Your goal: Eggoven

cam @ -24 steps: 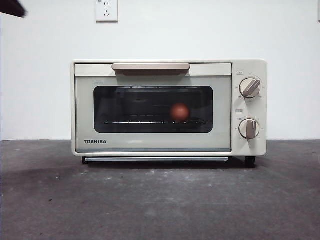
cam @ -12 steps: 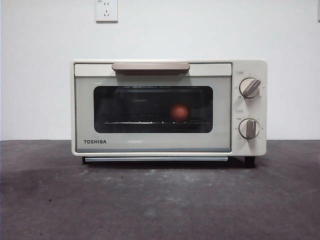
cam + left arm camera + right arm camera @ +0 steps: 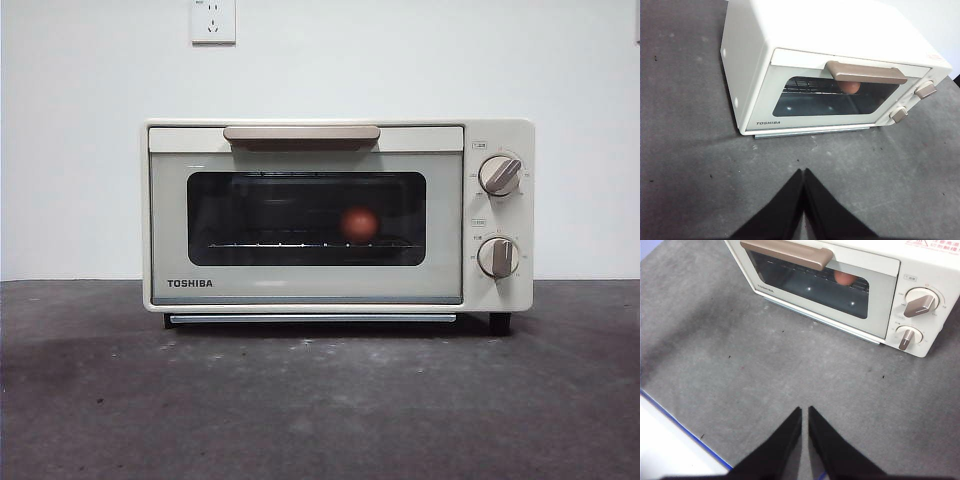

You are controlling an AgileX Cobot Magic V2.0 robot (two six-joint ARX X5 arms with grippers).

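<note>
Front view: the egg sits on the rack behind the oven's closed door. We hold left gripper and right gripper pressed together, well back, both facing the handle.

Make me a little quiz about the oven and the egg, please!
1. True or false: the toaster oven door is shut.
2. Where is the egg? A) on the table in front, B) on the rack behind the glass, C) on top of the oven.
3. Fill in: the oven has ___ knobs.

Key:
1. True; the handle sits up against the front.
2. B.
3. Two: upper knob, lower knob.
</note>
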